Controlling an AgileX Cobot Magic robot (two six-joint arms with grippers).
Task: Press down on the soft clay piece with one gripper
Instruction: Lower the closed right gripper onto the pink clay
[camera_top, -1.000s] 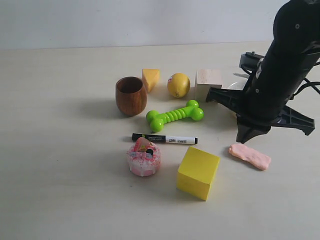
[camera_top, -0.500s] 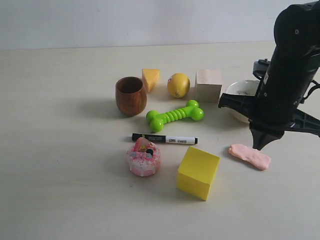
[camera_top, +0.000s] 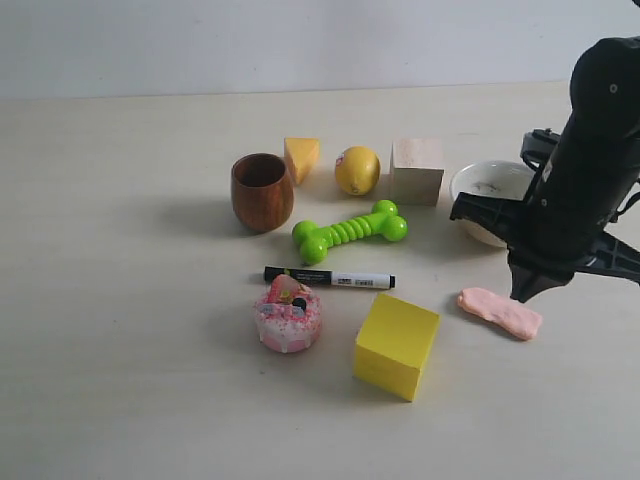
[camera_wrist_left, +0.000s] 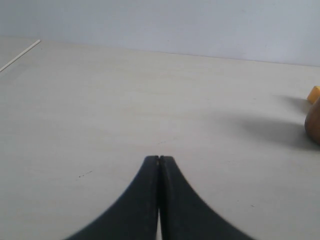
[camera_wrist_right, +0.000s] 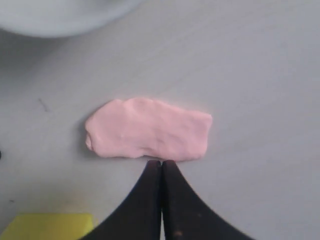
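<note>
right pincer, pressed together, hangs by the soft clay piece on the pale desk. only a wrist view shows the left pincer, closed too.

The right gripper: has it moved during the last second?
Yes. The right gripper moved rightward, away from the wooden block, uncovering the white bowl; its tip is by the pink clay.

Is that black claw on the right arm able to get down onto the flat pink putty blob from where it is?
Probably yes. The right gripper, shut, hangs close by the flat pink putty blob with nothing between them; the yellow cube and white bowl sit clear of it.
</note>
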